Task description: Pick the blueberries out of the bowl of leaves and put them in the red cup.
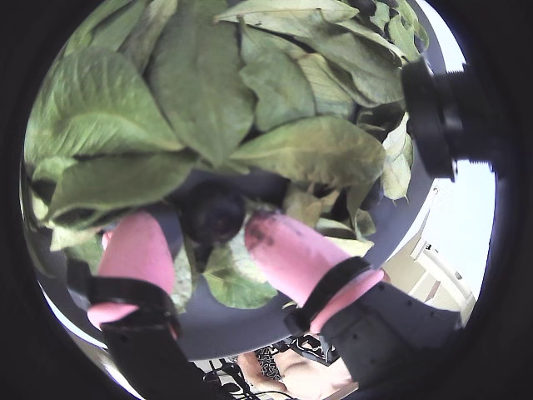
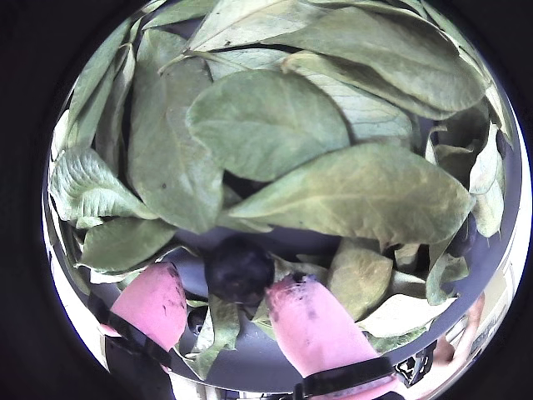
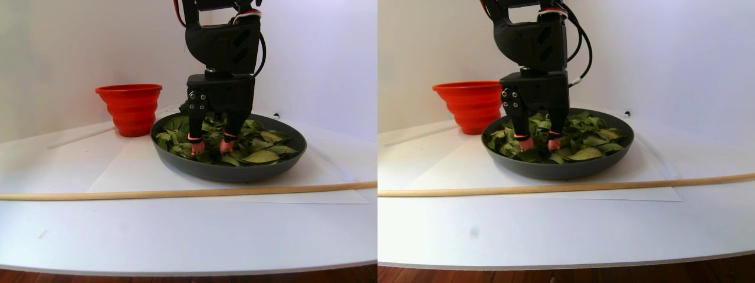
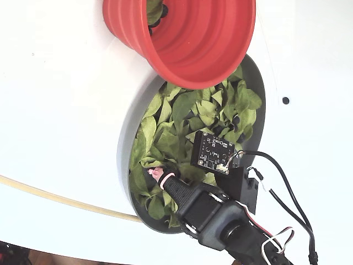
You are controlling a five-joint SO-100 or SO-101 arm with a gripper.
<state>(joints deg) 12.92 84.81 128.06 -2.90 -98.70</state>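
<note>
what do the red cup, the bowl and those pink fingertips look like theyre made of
Red cup: likely soft plastic or silicone, matte, with stepped ridged walls. Bowl: smooth dark grey, faint sheen, plastic or coated metal; cannot tell which. Pink fingertips: rubbery matte covers, smudged dark, banded with black straps.

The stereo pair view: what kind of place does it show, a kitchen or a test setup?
Probably a tabletop test setup, not a kitchen: a bare white table before a plain white wall, a wooden rod laid across it, and only the bowl and red cup.
</note>
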